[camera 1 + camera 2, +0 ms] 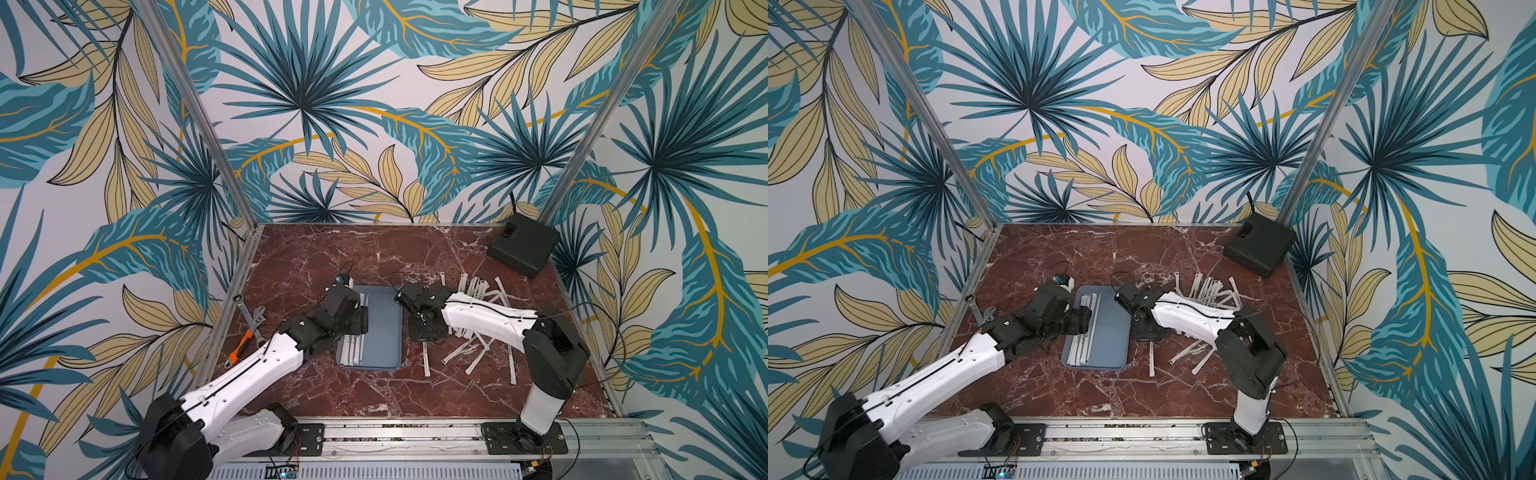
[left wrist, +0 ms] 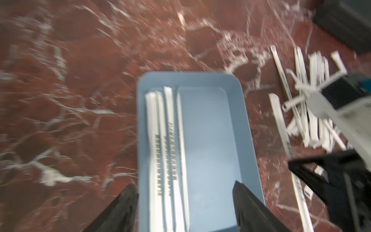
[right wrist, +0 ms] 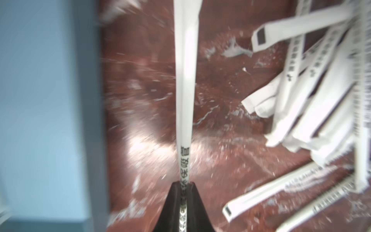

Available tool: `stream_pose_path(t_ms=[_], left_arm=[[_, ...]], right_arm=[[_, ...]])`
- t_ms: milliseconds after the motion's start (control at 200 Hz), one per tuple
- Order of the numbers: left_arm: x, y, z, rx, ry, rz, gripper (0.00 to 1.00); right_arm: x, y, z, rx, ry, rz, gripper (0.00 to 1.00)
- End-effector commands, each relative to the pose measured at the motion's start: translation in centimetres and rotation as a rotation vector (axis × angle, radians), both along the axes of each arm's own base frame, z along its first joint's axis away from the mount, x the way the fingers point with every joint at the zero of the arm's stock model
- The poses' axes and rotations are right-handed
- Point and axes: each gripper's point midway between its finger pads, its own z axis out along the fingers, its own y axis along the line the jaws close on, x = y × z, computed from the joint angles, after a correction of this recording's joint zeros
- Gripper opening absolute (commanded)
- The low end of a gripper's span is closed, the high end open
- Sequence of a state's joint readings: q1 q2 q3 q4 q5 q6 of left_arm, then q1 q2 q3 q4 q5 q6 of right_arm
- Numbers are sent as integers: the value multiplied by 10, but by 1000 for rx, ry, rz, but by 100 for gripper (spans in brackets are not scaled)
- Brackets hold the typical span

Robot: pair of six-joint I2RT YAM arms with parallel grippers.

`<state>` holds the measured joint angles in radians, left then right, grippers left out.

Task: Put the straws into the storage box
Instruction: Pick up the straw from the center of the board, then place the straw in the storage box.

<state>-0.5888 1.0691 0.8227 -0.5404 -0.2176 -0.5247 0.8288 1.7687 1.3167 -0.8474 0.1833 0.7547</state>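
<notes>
The grey-blue storage box (image 1: pixel 384 332) lies mid-table, also in the left wrist view (image 2: pixel 208 130). A few wrapped straws (image 1: pixel 353 353) lie along its left side (image 2: pixel 170 140). Several more straws (image 1: pixel 478 291) are scattered to its right (image 1: pixel 1208 289). My left gripper (image 1: pixel 359 320) hovers over the box's left side, its jaws wide apart and empty (image 2: pixel 184 184). My right gripper (image 1: pixel 424 328) is low, just right of the box. In the right wrist view it (image 3: pixel 184 183) is shut on one straw (image 3: pixel 185 80), which sticks straight out from the fingertips.
Metal wrenches and an orange-handled tool (image 1: pixel 249 324) lie by the left edge. A black box with a cable (image 1: pixel 523 245) sits in the back right corner. Metal frame rails border the marble table.
</notes>
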Motion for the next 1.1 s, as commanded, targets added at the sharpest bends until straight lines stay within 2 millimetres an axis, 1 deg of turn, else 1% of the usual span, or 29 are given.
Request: stream_pose_path(t_ms=[0,50,110,190,265,300,436,556,636,816,881,972,1092], left_arm=[[-4,37,7,26,-18,102,79],[-5,37,8,5,-23,107,79],[-5,29,4,-30,-12,81,79],[-8,21,-2,-61,21,61,79],[-9,19,-4,-71,34,54,79],[-9,18,-3,-77,32,49,79],[-7,12,-3,-103,28,32,79],[-6,8,-8,-113,43,23,79],[-6,6,-11,-108,54,16,79],[-5,6,-12,-100,53,11,79],[-4,7,-11,-93,50,12,79],[-4,8,-9,-87,44,13,79],[-3,8,-9,-82,44,9,79]], right_arm=[[-4,46,32,107,-50,44,12],[4,78,38,198,-74,60,12],[18,107,32,274,-72,55,12],[33,130,21,289,-67,48,12],[40,143,5,303,-47,36,11],[42,146,-2,300,-39,28,11],[46,147,-29,278,-1,-12,11],[43,148,-50,262,36,-23,11],[40,148,-59,258,55,-27,11],[40,152,-74,262,76,-40,11],[41,154,-76,264,75,-42,12],[43,157,-74,269,70,-37,12],[44,156,-69,261,60,-27,14]])
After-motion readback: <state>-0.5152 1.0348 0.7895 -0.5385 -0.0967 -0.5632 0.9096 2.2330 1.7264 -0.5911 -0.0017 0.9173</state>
